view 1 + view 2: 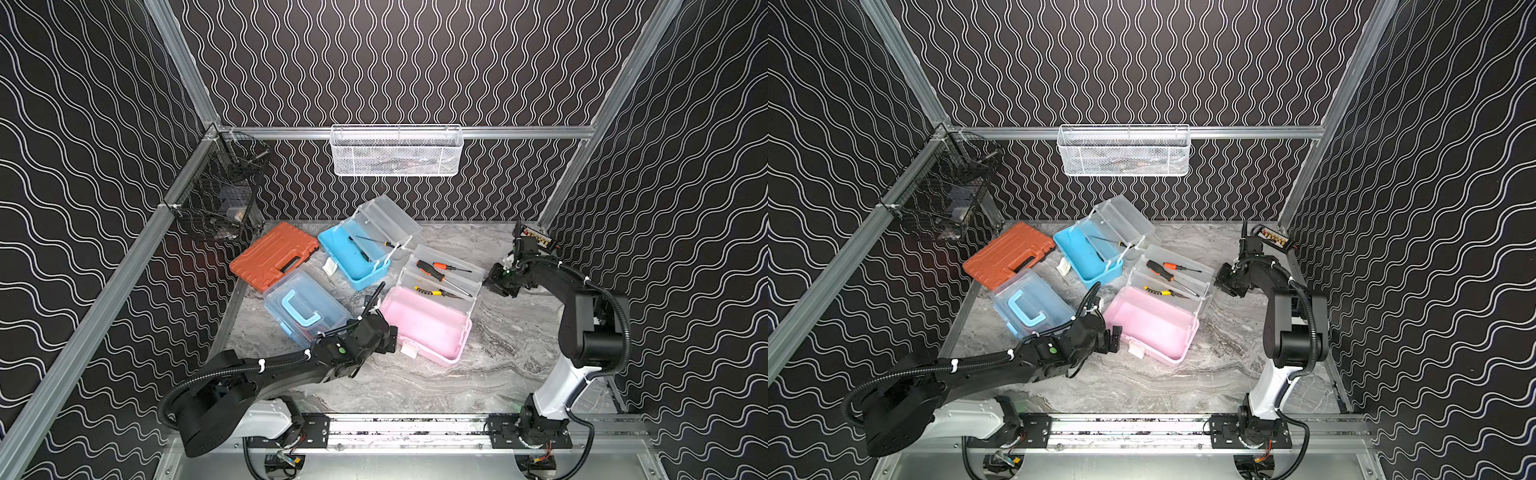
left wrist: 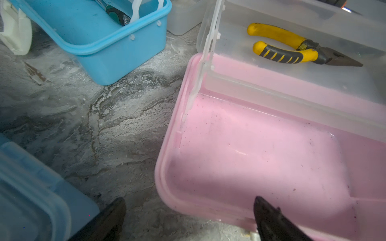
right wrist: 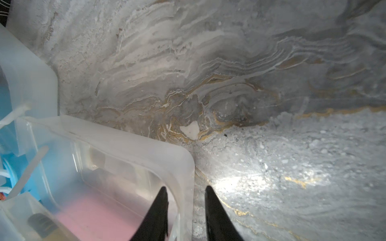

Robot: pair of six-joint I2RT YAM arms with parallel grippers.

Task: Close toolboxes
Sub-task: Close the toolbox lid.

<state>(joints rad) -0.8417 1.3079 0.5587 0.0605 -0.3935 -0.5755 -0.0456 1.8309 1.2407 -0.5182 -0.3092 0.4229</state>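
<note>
**Item 1, pink toolbox** (image 1: 424,326)
- It stands open near the middle of the table (image 1: 511,365), between the 2 arms.
- The base is bare.
- The clear lid (image 1: 478,286) is folded back on thin white struts toward the right arm. Its trays face up and carry yellow-handled pliers (image 2: 292,52) and screwdrivers (image 1: 442,269).
- I take this as the box in hand.

**Right gripper** (image 3: 186,187)
- The jaws are narrow, with 1 finger inside the lid's corner wall and 1 outside.
- I cannot tell whether they pinch it yet.
- That far edge looks to me like the sensible hold for swinging the lid over the base.

**Left gripper** (image 2: 188,210)
- It is spread wide and holds nothing.
- 1 finger is over the pink base's near rim and 1 over bare table.
- I judge it is there to steady the base.

**Item 2, open blue toolbox** (image 1: 368,282)
- It sits just behind the pink one.
- Its lid is tipped back and there is a tool inside.

**Item 3, closed blue toolbox** (image 1: 328,316)
- It sits beside the left gripper with its lid down.

**Item 4, orange case** (image 1: 272,259)
- It is shut and lies just behind item 3.
- It is not part of my job.

**Writing**
- I can read no brand or label anywhere.

**Tally**
- 2 of 3 toolboxes are open.
</note>
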